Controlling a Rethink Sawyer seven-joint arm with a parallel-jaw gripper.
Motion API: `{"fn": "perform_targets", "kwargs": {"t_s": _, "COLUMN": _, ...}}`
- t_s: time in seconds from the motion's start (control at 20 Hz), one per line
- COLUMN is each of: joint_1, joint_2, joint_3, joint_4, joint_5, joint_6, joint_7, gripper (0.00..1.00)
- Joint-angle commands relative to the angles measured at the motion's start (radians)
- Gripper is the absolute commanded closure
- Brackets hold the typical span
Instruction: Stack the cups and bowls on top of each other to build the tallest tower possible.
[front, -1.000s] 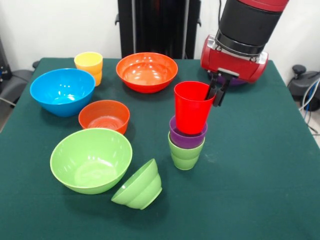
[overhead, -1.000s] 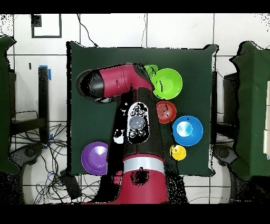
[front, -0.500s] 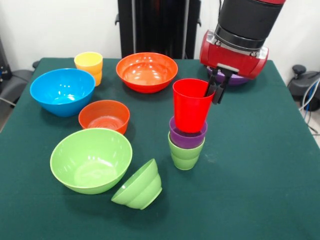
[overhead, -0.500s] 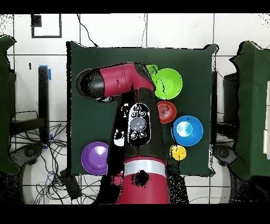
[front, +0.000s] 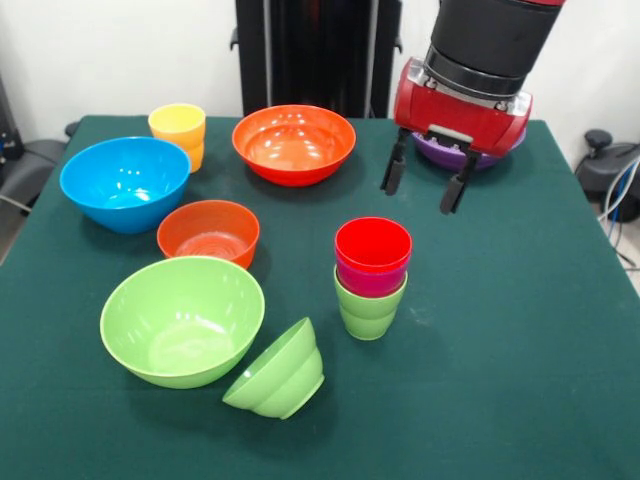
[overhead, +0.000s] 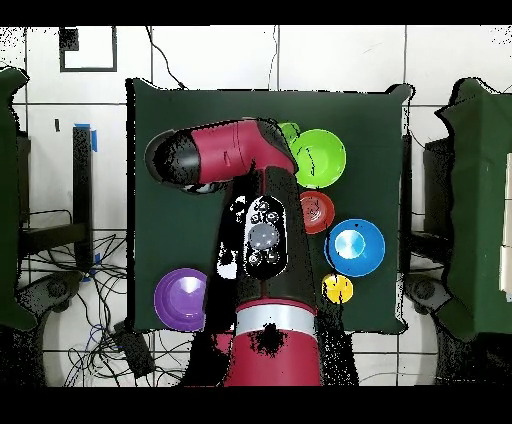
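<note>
- Front view: my gripper (front: 427, 184) hangs above the table with its two black fingers (front: 393, 173) spread apart, holding nothing.
- Front view: below and slightly left of my fingers stands the tower (front: 371, 280): the red cup (front: 373, 247) nested in the purple cup (front: 371, 281), which shows only as a thin band, inside the light green cup (front: 368, 312).
- Front view: the yellow cup (front: 178, 132) stands apart at the far left, beside the blue bowl (front: 125, 183) and the large orange bowl (front: 294, 143).
- Front view: the small orange-red bowl (front: 208, 232), the large green bowl (front: 182, 320) and the tipped small green bowl (front: 277, 372) lie left of the tower; the purple bowl (front: 445, 153) sits behind my gripper.
- Overhead view: my arm (overhead: 262, 230) covers the tower; the purple bowl (overhead: 181, 297) lies to one side of it, the green (overhead: 318, 158), orange-red (overhead: 316, 212) and blue (overhead: 355, 247) bowls and the yellow cup (overhead: 338, 289) to the other.
</note>
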Motion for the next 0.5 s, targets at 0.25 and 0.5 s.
{"fn": "perform_targets", "kwargs": {"t_s": 0.25, "joint_1": -0.009, "joint_2": 0.016, "joint_3": 0.043, "joint_4": 0.047, "joint_5": -0.032, "joint_6": -0.02, "joint_7": -0.042, "gripper": 0.0}}
{"fn": "perform_targets", "kwargs": {"t_s": 0.5, "joint_1": -0.008, "joint_2": 0.011, "joint_3": 0.04, "joint_4": 0.056, "joint_5": -0.036, "joint_6": -0.022, "joint_7": -0.042, "gripper": 0.0}}
